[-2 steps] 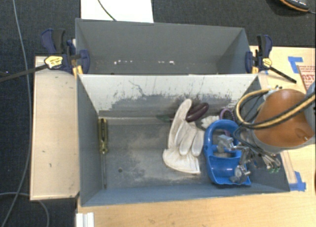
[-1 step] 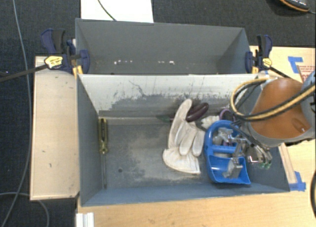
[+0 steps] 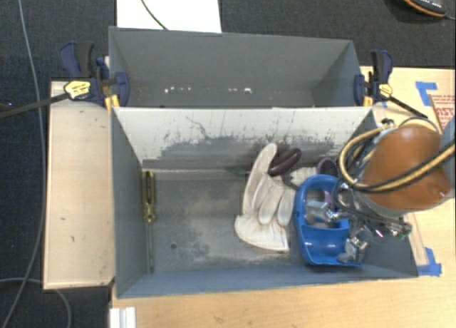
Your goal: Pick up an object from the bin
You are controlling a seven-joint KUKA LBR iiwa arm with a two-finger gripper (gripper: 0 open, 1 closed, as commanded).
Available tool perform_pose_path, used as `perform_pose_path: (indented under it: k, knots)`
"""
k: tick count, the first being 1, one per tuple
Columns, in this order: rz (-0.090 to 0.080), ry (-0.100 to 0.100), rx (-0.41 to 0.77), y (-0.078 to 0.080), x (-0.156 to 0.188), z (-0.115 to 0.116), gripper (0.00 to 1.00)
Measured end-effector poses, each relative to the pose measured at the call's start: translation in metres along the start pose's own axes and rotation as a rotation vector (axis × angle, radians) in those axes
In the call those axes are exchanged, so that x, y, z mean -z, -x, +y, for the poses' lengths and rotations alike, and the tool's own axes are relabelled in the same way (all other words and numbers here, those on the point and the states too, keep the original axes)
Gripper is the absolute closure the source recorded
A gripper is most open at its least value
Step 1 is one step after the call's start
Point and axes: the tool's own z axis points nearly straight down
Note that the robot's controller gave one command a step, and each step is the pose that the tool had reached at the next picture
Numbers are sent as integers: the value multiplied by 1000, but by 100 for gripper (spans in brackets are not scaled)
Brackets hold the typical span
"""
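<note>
1. Grey bin (image 3: 192,234) is lying mostly bare across its left half, while the things are crowding toward the right, where the arm is reaching in under its orange cover (image 3: 410,166)
2. The gripper (image 3: 335,225) is sitting low at the right front, down in or right against a blue cup (image 3: 313,248); whether it is apart or together cannot be told
3. First risk: the cup is looking like smooth hard plastic with a thin wall, so a hold on that wall alone may be slipping, or tipping the cup, on the way up
4. Second risk: a white glove (image 3: 263,205) is lying against the cup's left side, and its soft cloth may be getting snagged and dragged along
5. Third risk: the cup is sitting near the right wall and the front edge, so the tool may be scraping the metal there
6. The cup is showing bright blue and open-topped, with a looped part toward the back; the gripper is hiding much of its shape
7. A dark maroon thing (image 3: 286,159) is lying behind the glove, and a thin olive stick (image 3: 148,195) is lying by the left wall, well apart from the cup
</note>
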Motion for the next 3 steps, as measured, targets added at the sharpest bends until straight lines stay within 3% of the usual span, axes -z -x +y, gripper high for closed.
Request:
perform_pose_path:
  k: [1, 2, 3]
  knots:
    - [-10, -4, -73, -2, -12, -4, 0]
    - [-36, -22, 584, -15, -8, -26, 100]
    - [-36, -22, 582, -15, -8, -26, 100]
